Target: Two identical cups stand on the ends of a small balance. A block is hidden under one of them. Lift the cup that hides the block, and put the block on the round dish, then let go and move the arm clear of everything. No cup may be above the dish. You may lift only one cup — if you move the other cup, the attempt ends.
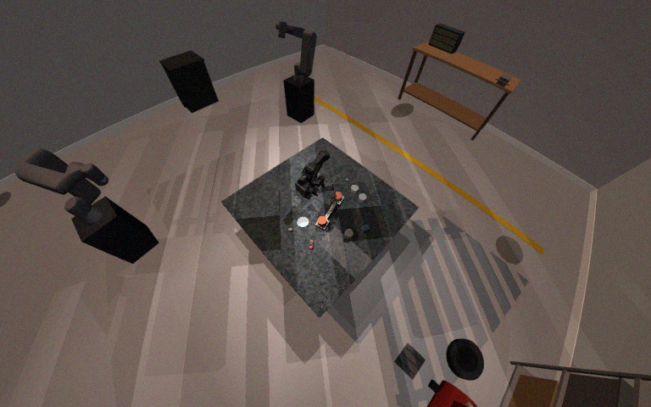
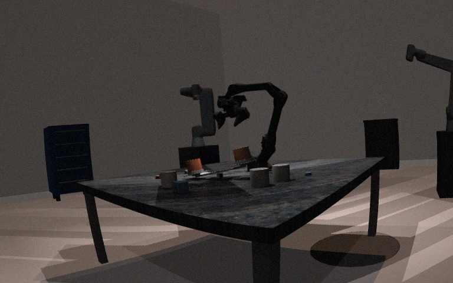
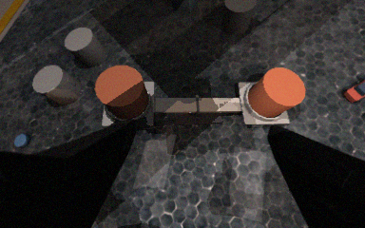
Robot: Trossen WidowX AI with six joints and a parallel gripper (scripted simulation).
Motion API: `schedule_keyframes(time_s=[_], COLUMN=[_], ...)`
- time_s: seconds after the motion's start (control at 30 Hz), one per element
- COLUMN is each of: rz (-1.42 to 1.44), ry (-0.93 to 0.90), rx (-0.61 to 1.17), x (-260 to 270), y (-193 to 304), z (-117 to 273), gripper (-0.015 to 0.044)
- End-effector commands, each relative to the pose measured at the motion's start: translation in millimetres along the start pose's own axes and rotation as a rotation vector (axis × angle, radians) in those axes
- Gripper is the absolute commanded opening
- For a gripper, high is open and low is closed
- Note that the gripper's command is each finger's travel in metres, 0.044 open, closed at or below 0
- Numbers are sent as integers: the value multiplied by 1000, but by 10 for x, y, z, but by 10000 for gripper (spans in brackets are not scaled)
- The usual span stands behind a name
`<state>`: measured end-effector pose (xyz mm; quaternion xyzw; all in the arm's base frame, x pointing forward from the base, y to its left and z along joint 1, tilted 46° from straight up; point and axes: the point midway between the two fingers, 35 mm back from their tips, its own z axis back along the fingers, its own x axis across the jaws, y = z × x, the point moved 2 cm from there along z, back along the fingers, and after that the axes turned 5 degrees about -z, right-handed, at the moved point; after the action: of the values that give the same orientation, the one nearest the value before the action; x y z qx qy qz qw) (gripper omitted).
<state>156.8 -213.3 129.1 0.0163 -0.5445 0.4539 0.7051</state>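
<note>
Two identical orange cups stand upside down on the end plates of a small balance point(image 1: 331, 208) point(image 2: 218, 167) point(image 3: 197, 105). The cup nearer the arm's base point(image 1: 338, 195) point(image 2: 242, 153) point(image 3: 121, 90) rides higher. The other cup point(image 1: 321, 220) point(image 2: 194, 164) point(image 3: 277, 92) sits lower. The white round dish point(image 1: 302, 221) lies on the table beside the lower cup. The hidden block doesn't show. My gripper point(image 1: 311, 184) point(image 2: 231, 117) point(image 3: 200, 128) is open and empty. It hangs high above the table and looks down on the balance's middle.
Three grey cylinders point(image 1: 354, 187) point(image 1: 363, 196) point(image 1: 348, 233) stand on the dark table point(image 1: 312, 282) point(image 2: 267, 206); two of them point(image 3: 86, 45) point(image 3: 54, 83) stand close to the higher cup. A red piece point(image 1: 310, 244) point(image 3: 355, 91), a blue cube point(image 2: 180, 186) and a small blue disc point(image 3: 20, 140) lie around.
</note>
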Motion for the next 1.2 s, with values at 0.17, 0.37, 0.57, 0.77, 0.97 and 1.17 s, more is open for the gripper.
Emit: schedule_keyframes(time_s=[0.17, 0.37, 0.57, 0.77, 0.97, 1.17], rz=[-145, -322, -498, -670, -836, -995], ry=[-17, 3, 46, 112, 198, 304], rx=[65, 163, 257, 342, 414, 469], x=[-114, -266, -422, -576, -726, -871], y=[-106, -211, -310, -398, -472, -531], z=[-89, -219, -377, -561, -769, -1000], gripper=[440, 440, 440, 440, 440, 440])
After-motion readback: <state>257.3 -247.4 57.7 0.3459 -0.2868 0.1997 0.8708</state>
